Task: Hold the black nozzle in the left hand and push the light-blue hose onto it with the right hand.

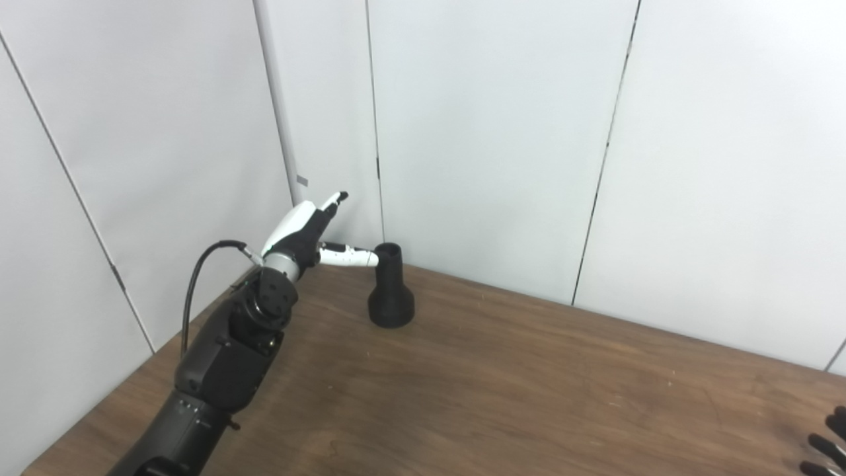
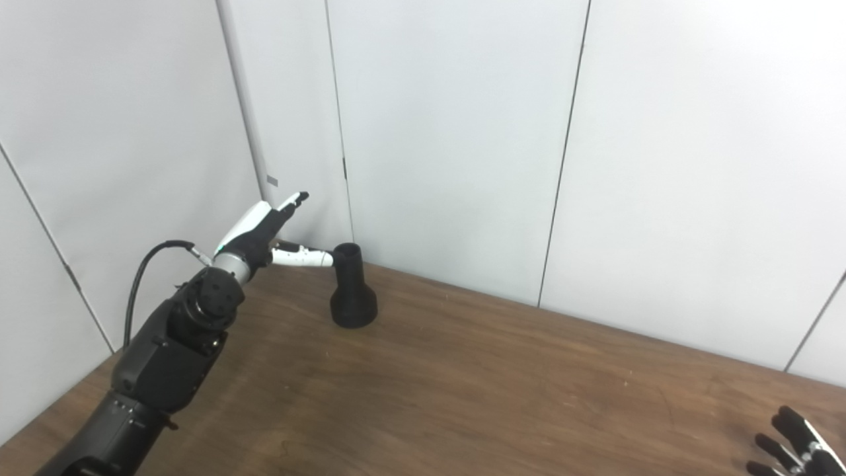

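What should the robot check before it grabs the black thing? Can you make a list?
1. Nozzle standing upright on the table: ok.
2. Left hand open, fingers apart: ok.
3. Left hand around the nozzle: not ok; one finger reaches its top, the rest point up and away.
4. Finger actually touching the nozzle: cannot tell.
5. Light-blue hose in sight: not ok; it appears in neither view.
6. Right hand ready: cannot tell; only its fingertips show at the bottom right corner.
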Controlling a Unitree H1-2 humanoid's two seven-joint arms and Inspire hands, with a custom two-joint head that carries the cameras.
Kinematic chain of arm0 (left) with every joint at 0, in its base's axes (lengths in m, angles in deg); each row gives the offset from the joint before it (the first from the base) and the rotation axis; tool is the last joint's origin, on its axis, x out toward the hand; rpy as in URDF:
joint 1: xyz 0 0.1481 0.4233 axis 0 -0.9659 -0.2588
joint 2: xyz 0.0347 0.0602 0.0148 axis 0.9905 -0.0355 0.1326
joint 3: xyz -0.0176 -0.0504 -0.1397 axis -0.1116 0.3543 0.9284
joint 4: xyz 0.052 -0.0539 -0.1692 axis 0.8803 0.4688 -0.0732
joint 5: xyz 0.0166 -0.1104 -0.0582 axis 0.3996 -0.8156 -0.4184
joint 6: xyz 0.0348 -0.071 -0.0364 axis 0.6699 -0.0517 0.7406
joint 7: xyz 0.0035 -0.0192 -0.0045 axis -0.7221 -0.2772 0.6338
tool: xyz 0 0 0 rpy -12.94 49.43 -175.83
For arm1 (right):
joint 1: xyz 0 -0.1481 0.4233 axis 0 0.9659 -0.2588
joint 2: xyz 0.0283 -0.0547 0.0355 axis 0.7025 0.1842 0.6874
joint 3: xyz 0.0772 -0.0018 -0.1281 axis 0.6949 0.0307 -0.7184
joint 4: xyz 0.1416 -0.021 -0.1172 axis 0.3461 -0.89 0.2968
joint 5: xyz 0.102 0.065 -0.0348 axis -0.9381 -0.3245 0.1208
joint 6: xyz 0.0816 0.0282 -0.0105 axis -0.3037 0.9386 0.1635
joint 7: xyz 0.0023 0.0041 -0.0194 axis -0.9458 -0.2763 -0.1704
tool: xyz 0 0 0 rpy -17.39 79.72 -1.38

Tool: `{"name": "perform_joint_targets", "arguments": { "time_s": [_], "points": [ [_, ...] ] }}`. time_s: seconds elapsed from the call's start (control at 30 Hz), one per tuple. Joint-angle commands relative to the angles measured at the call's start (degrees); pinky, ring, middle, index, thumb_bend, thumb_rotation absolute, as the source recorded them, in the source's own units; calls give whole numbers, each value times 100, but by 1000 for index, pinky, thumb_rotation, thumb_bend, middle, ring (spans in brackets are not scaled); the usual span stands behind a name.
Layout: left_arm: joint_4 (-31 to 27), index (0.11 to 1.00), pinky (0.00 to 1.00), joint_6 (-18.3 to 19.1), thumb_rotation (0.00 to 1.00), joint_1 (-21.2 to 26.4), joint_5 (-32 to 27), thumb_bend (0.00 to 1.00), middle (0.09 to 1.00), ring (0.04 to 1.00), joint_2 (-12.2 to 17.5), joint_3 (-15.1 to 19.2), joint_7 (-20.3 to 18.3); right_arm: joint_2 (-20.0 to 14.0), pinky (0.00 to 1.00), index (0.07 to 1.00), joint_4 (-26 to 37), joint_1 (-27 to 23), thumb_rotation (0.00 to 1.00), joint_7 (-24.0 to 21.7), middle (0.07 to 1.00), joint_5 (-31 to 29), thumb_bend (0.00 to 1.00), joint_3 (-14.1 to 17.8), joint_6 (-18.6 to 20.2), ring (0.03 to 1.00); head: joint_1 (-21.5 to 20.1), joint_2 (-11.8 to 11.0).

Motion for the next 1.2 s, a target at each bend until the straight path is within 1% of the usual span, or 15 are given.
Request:
{"name": "perform_joint_targets", "arguments": {
  "time_s": [0.0,0.07,0.17,0.2,0.3,0.37,0.57,0.67,0.83,1.17],
  "points": [
    [-36,931,1000,5,448,172,28,1000,1000,1000,171,45,-37,-149,748,947,224,-156,169,-76,955,-122,647,70,-200,895,-2,5],
    [-27,931,1000,6,447,161,47,1000,1000,1000,149,43,-76,-150,746,946,221,-155,173,-79,955,-125,650,72,-200,894,-2,5],
    [-11,927,1000,7,441,80,113,1000,984,1000,103,-51,-147,-147,756,946,246,-142,185,-65,957,-120,652,78,-196,897,-10,19],
    [21,927,1000,6,440,63,129,1000,982,1000,93,-96,-163,-143,758,947,247,-139,186,-60,957,-116,652,77,-198,897,-10,19],
    [249,878,1000,8,407,77,284,1000,977,1000,56,-338,-157,-129,770,951,276,-114,186,-31,962,-97,646,82,-201,903,-38,50],
    [401,868,1000,3,384,96,342,1000,977,1000,39,-437,-127,-136,768,950,286,-102,186,-27,961,-103,647,93,-200,901,-45,75],
    [558,874,1000,11,375,89,514,1000,977,1000,-109,-510,-76,-155,759,947,404,-45,191,5,957,-108,653,123,-115,895,-69,126],
    [773,882,1000,3,374,128,543,1000,980,1000,-239,-548,2,-157,764,945,442,-9,197,38,955,-68,659,130,-99,896,-75,152],
    [1080,886,1000,-92,374,168,516,1000,975,1000,-358,-625,171,-158,778,947,492,13,201,82,958,-39,657,129,-65,899,-102,189],
    [1680,867,1000,-467,332,261,429,1000,901,1000,-551,-695,616,-161,787,950,565,100,201,108,961,-39,653,147,-23,899,-141,238]
  ]
}}
